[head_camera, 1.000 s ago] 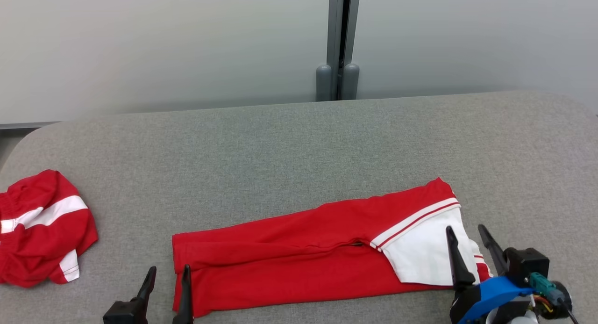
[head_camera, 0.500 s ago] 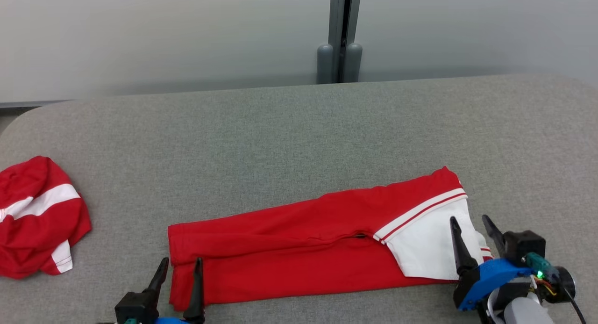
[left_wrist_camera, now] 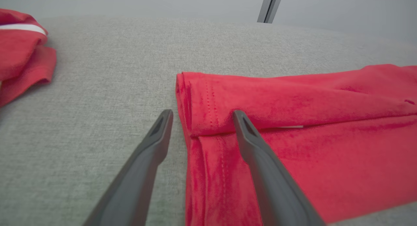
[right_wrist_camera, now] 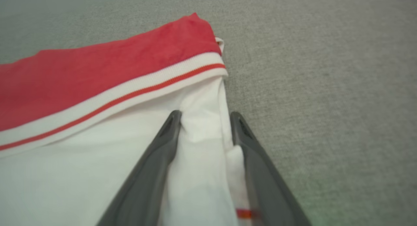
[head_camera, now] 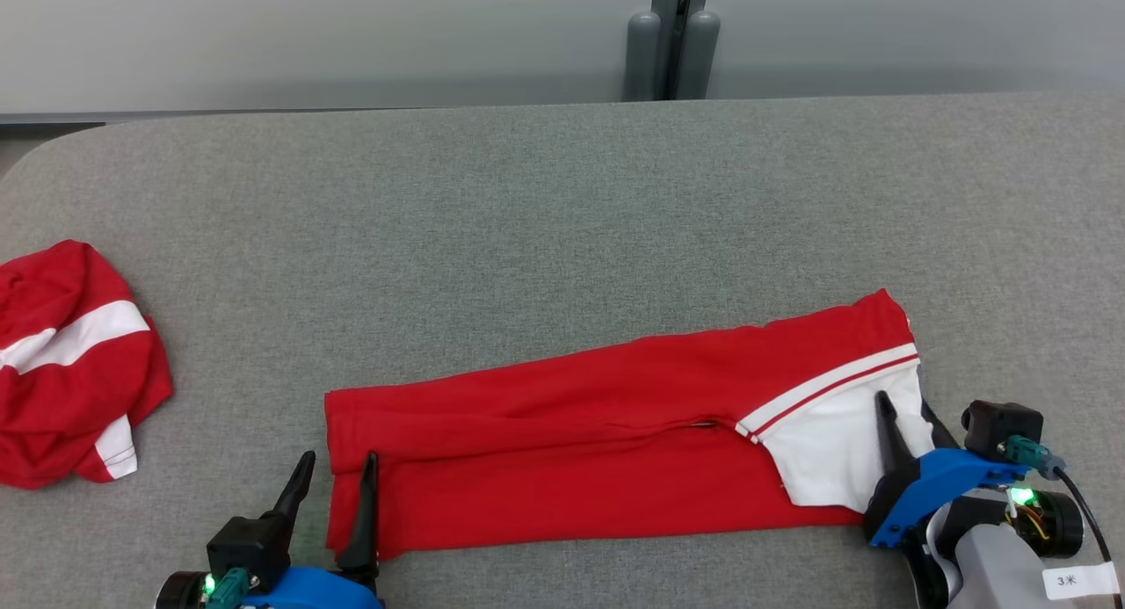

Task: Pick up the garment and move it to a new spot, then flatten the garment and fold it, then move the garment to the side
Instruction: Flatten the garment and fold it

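Dark tapered fingers of the left end effector (left_wrist_camera: 202, 113) stand wide apart, straddling the stitched hem at the left end of the garment (head_camera: 571, 433); one finger over bare surface (head_camera: 527, 222), the other over red cloth; nothing pinched yet. Right end effector (right_wrist_camera: 206, 114) brackets a raised ridge of white cloth at the opposite end, fingers apart with the fold between them; whether it grips, cannot tell. Judgement: one end effector at each end, but only the right is closing on the cloth; the left stays open. Garment lies near the front edge of the surface, flattened, doubled lengthwise into a long band; soft knit, red body, white panel with red-striped trim. Surface grey, felt-like, rounded corners. Second red-and-white garment (head_camera: 61, 363) crumpled at far left, well apart.
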